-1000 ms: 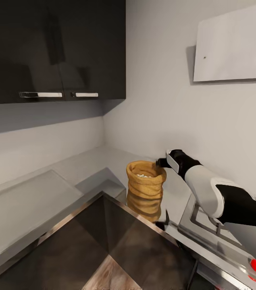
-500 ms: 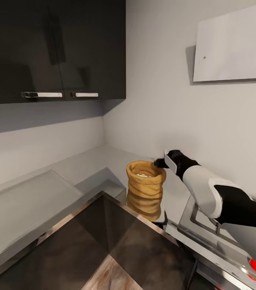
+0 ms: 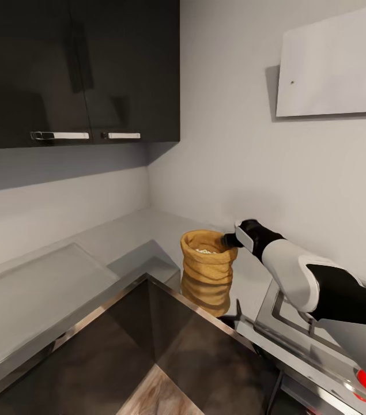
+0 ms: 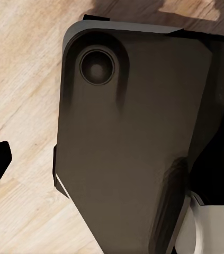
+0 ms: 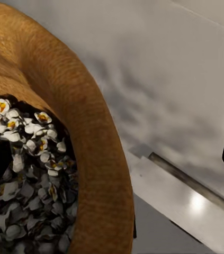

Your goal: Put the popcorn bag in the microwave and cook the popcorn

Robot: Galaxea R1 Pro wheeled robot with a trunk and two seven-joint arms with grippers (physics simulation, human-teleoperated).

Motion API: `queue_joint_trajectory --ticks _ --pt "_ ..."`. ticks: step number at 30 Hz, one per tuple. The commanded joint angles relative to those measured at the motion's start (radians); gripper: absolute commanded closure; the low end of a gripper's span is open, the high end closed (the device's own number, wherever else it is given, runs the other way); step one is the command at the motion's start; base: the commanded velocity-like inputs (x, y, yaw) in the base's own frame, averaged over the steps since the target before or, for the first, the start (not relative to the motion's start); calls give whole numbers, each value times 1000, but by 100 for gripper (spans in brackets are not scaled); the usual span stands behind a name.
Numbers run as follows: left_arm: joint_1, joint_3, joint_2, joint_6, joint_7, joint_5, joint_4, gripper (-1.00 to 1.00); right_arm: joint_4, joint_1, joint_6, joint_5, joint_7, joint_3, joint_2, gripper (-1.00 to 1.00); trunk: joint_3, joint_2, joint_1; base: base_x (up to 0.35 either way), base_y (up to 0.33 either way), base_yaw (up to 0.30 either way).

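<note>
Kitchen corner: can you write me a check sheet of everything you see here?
Surface: smooth light grey countertop, reflective.
Job's things: wrinkly tan-brown popcorn bag upright on it, open top, white kernels inside.
Clutter: nothing seen.
Grippers: right gripper at the bag's rim, one dark finger inside the bag, one outside; grip cannot be told. Left gripper: a dark tip over wooden floor.
Cables: nothing seen.
Surroundings: black wall cupboards, steel hob, white wall panel.
</note>
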Motion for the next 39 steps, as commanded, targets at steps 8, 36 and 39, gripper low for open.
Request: queue_joint_trajectory --ticks 8,36,39 --pt "0 1 0 -1 0 9 -1 -100 7 0 13 10 1 -8 1 -100 -1 -1 0 0 0 0" --pt "0 1 0 -1 0 9 -1 -100 5 0 139 13 9 -13 -1 100 -1 -1 0 0 0 0" --pt "0 1 0 -1 0 9 -1 -100 -54 0 194 12 9 -15 -1 100 -1 -1 0 0 0 0"
